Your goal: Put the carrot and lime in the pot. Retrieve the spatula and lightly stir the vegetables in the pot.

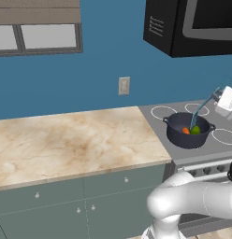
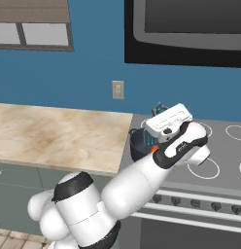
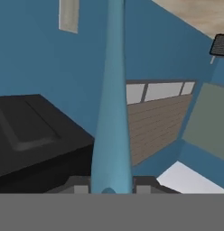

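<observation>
The dark grey-blue pot (image 1: 181,139) stands on the stove's front left burner. Inside it lie the orange carrot (image 1: 185,130) and the green lime (image 1: 196,130), side by side. The light blue spatula (image 1: 202,109) slants down from the upper right into the pot, its head dipping beside the vegetables. My gripper (image 1: 215,96) is shut on the top of the spatula's handle, above and right of the pot. In the hand view the spatula handle (image 3: 112,108) rises between the two fingertips of the gripper (image 3: 110,189). In the right base view my arm hides most of the pot (image 2: 138,144).
A black microwave (image 1: 192,25) hangs above the stove top (image 1: 155,113), close over the hand. A marble counter (image 1: 66,140) stretches left of the stove. On the blue wall are an outlet (image 1: 124,86) and a window (image 1: 38,37). Other burner rings (image 2: 237,131) lie to the right.
</observation>
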